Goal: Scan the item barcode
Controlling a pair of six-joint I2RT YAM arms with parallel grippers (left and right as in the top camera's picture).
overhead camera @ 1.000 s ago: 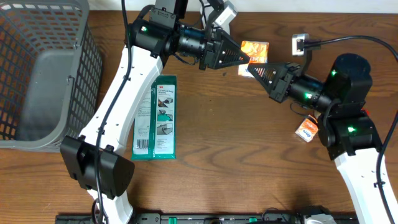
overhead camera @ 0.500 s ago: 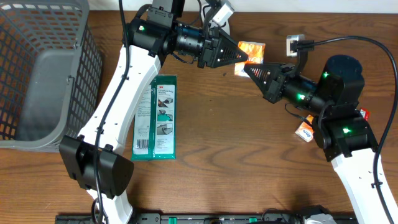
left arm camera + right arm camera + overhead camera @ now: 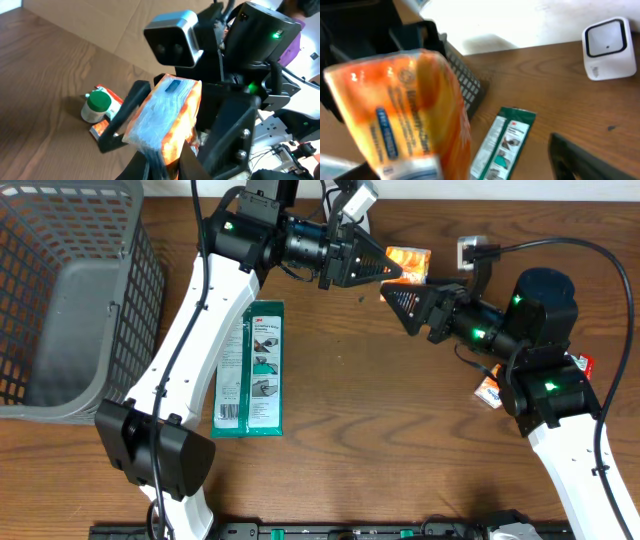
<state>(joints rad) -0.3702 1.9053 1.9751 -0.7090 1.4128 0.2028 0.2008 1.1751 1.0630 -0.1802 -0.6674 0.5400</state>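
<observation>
Wood-grain table bears grey basket, green packet, white scanner

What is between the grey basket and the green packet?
The left arm's white link crosses between the basket and the green packet, seen in the overhead view.

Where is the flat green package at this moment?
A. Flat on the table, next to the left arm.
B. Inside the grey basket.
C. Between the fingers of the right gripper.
A: the overhead view shows the green package lying flat on the wooden table, just beside the white left arm and outside the grey basket.
</observation>
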